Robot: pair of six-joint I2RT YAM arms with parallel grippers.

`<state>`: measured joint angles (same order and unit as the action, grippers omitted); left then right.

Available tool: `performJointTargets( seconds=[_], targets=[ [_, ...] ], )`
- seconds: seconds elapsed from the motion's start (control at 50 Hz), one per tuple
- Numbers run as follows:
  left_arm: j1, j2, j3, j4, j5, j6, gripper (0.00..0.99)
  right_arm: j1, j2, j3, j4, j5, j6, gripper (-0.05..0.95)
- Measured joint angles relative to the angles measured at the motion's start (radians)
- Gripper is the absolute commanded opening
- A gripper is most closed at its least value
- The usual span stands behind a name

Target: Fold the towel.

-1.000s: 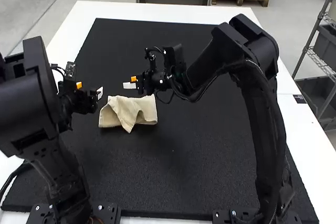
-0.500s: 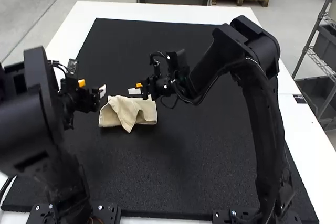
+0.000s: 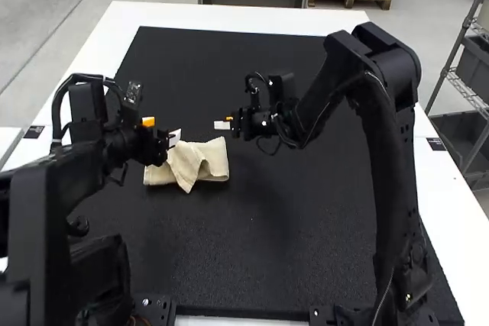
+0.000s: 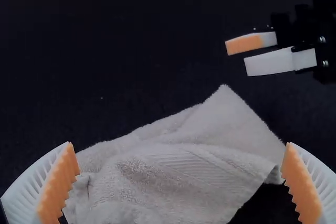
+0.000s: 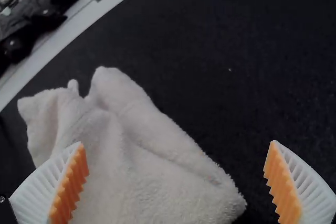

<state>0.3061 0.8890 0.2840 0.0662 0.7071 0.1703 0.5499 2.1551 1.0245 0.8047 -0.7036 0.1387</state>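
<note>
The cream towel (image 3: pixel 208 159) lies bunched and loosely folded on the black mat, one corner pointing towards the arms' bases. Over its left end is my left gripper (image 3: pixel 162 132); my right gripper (image 3: pixel 223 122) hangs above its far right corner. In the left wrist view the towel (image 4: pixel 173 177) lies beneath the widely parted fingers of the left gripper (image 4: pixel 179 145), and the other gripper's white and orange fingers are farther off. The right wrist view has the towel (image 5: pixel 142 166) below the right gripper (image 5: pixel 177 144), also open, with nothing held between its pads.
The black mat (image 3: pixel 306 211) extends across most of the white table (image 3: pixel 229 17), around the towel. Both grippers are fairly near each other over the towel's far side, with the right arm reaching in from the right.
My left gripper has moved right, over the towel's left end. My right gripper has shifted right, away from the towel's middle. The towel lies as before.
</note>
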Motion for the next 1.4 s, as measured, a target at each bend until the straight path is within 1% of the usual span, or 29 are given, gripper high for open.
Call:
performJointTargets(
  seconds=[0.08, 0.2, 0.38, 0.46, 0.58, 0.7, 0.88, 1.04, 1.12, 1.4],
  targets=[
    [-0.01, 0.005, 0.009, -0.023, -0.032, 0.005, 0.864, -0.016, 0.0, -0.014, 0.007, -0.006, 0.0, 0.77],
    [-0.012, 0.056, 0.032, -0.03, -0.075, 0.029, 0.864, -0.036, -0.006, -0.032, 0.014, -0.015, 0.0, 0.77],
    [-0.012, 0.233, 0.085, -0.073, -0.106, 0.078, 0.862, -0.06, -0.033, -0.059, 0.037, -0.021, 0.0, 0.77],
    [-0.008, 0.287, 0.111, -0.113, -0.113, 0.1, 0.862, -0.067, -0.039, -0.064, 0.045, -0.025, 0.0, 0.77],
    [0.0, 0.316, 0.15, -0.175, -0.117, 0.129, 0.862, -0.08, -0.039, -0.082, 0.059, -0.027, 0.0, 0.77],
    [0.002, 0.316, 0.182, -0.24, -0.117, 0.152, 0.862, -0.098, -0.039, -0.091, 0.063, -0.032, 0.0, 0.77],
    [0.001, 0.307, 0.231, -0.363, -0.117, 0.182, 0.862, -0.109, -0.039, -0.095, 0.08, -0.034, 0.0, 0.77],
    [0.001, 0.261, 0.248, -0.422, -0.117, 0.201, 0.862, -0.109, -0.039, -0.103, 0.093, -0.035, 0.0, 0.77],
    [0.002, 0.255, 0.274, -0.465, -0.116, 0.216, 0.862, -0.109, -0.039, -0.109, 0.1, -0.038, 0.0, 0.77],
    [0.001, 0.256, 0.328, -0.617, -0.117, 0.298, 0.833, -0.109, -0.039, -0.122, 0.119, -0.042, 0.0, 0.77]
  ],
)
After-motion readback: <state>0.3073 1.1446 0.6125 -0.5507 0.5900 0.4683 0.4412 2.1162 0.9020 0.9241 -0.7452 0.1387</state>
